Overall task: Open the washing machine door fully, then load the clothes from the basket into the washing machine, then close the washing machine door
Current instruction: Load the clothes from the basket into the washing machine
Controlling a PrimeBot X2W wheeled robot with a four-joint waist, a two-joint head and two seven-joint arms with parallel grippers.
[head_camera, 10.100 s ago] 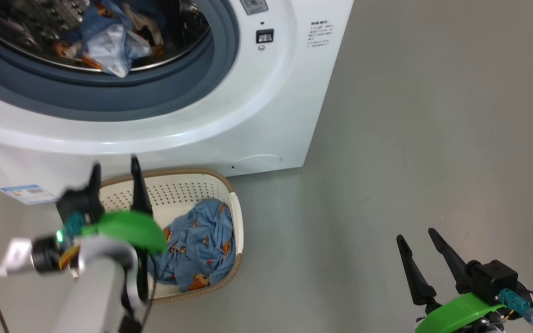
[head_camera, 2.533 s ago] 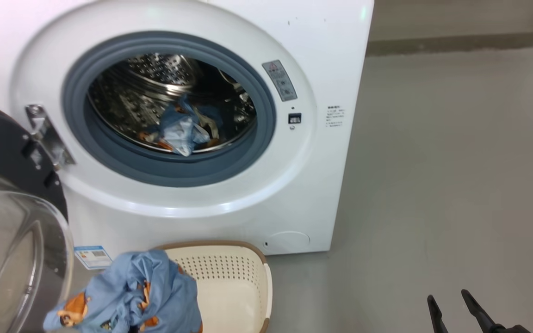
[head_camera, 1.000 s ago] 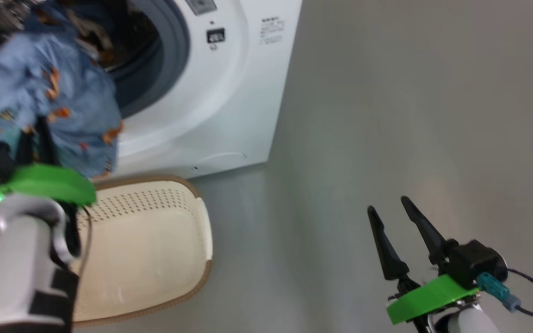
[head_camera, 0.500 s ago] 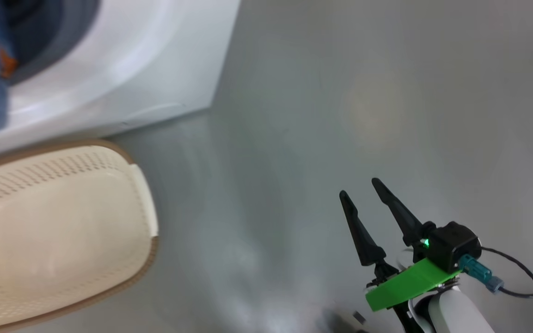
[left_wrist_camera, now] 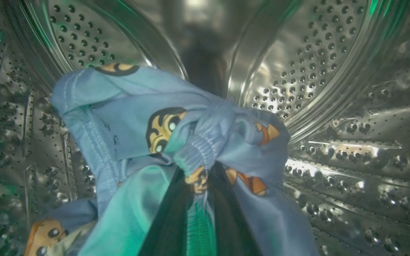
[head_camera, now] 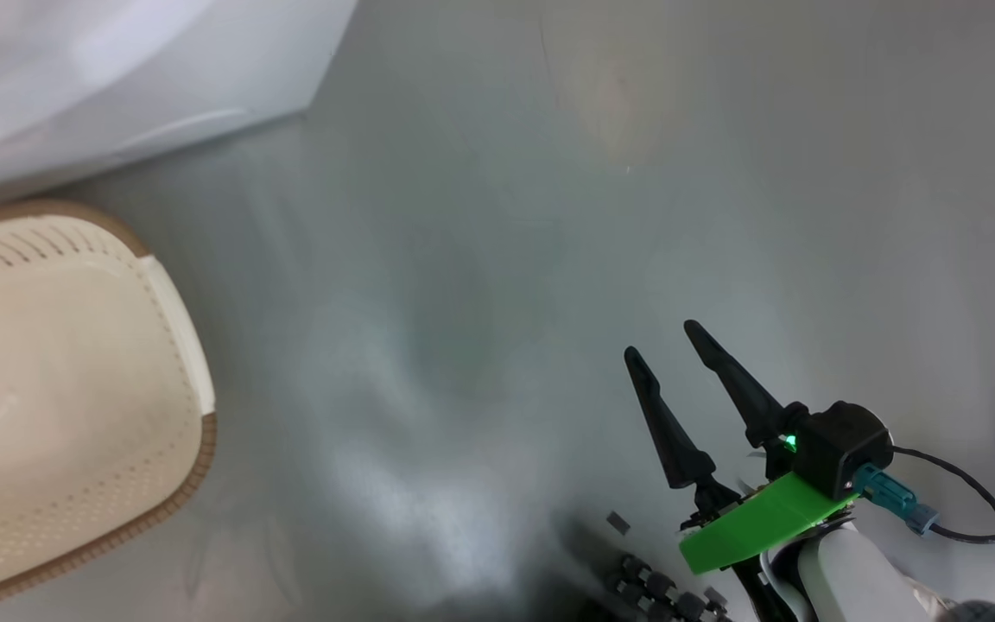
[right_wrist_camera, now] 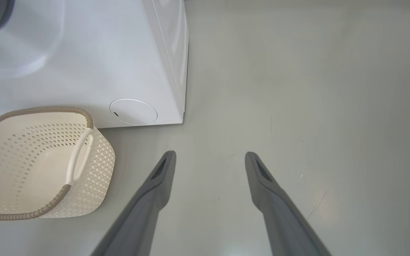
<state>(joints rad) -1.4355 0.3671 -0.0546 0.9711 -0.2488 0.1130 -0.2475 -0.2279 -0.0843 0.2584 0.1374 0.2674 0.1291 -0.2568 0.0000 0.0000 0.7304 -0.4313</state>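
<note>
Left claw [left_wrist_camera: 199,174] clenched on the clothes [left_wrist_camera: 119,117], inside the drum [left_wrist_camera: 315,53].
You have them bunched at the tips and draped back over the fingers [left_wrist_camera: 169,224], drum wall straight ahead; releasing here should drop them in. Your right claw [head_camera: 662,339] hangs spread and holding nothing over the floor [head_camera: 549,216], near the basket [head_camera: 195,449], outside the machine [right_wrist_camera: 137,53].

open floor [right_wrist_camera: 297,89] beside basket [right_wrist_camera: 98,167], washing machine [right_wrist_camera: 119,53]
</note>
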